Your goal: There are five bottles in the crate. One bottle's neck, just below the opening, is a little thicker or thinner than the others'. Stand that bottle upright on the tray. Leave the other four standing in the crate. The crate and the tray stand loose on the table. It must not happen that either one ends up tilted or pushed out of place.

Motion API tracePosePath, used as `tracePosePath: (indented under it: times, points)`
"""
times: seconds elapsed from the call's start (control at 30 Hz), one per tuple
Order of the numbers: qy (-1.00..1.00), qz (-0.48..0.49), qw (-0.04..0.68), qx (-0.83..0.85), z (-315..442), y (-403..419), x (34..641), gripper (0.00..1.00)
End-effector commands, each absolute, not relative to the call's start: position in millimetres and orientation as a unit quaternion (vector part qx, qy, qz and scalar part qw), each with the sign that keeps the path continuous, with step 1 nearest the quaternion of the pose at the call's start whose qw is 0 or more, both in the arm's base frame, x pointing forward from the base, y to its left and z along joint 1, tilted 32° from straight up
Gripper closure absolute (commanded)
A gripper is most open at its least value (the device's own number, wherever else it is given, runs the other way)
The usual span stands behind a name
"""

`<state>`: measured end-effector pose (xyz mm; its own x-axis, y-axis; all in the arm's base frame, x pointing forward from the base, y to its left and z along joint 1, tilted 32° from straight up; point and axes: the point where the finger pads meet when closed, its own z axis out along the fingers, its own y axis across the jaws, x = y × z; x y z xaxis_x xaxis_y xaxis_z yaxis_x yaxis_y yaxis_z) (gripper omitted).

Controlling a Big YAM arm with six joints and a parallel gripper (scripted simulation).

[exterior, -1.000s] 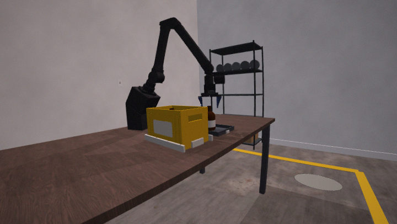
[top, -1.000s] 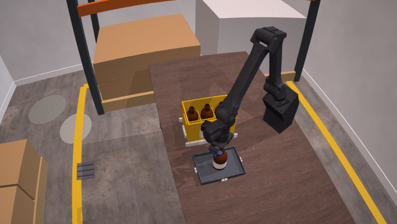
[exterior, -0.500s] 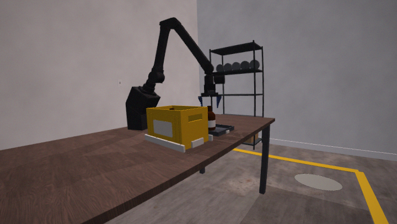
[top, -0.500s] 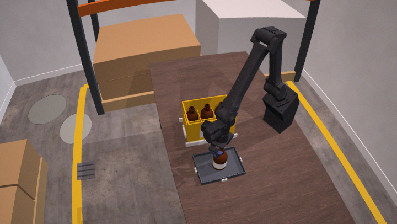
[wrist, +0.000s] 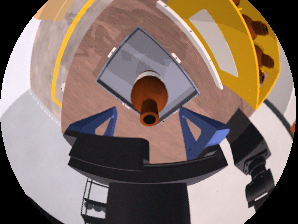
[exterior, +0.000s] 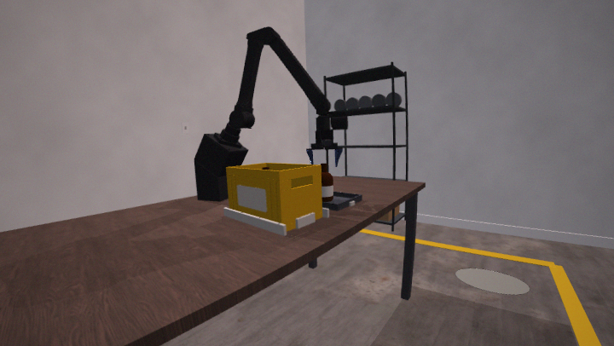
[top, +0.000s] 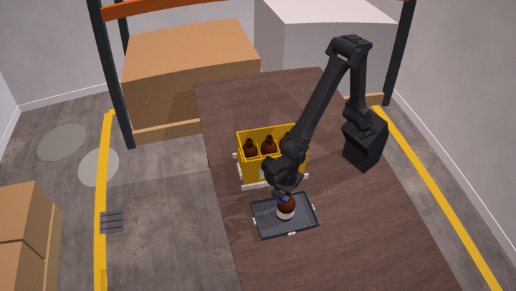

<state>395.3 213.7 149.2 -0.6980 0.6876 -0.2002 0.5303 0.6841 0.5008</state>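
Gripper (exterior: 324,157) hangs wide open and empty above the bottle (top: 285,209), upright on the tray (top: 307,224); next, lift clear.

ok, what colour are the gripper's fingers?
Blue: the fingers show best in the wrist view, spread either side of the bottle.

The gripper (exterior: 324,157) hangs wide open above the brown bottle (top: 285,208) standing on the tray (top: 306,220), fingers apart from its neck, so the way straight up is free. The yellow crate (exterior: 275,188) stands as a wall just beside the tray.
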Motion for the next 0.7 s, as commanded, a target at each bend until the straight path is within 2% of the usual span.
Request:
tracePosePath:
  times: [0.0, 0.67]
  points:
    - [0.898, 0.205, 0.190, 0.341, 145.5, 212.1, 401.4, 0.00]
    - [0.897, 0.206, 0.190, 0.340, 153.7, 210.4, 397.8, 0.00]
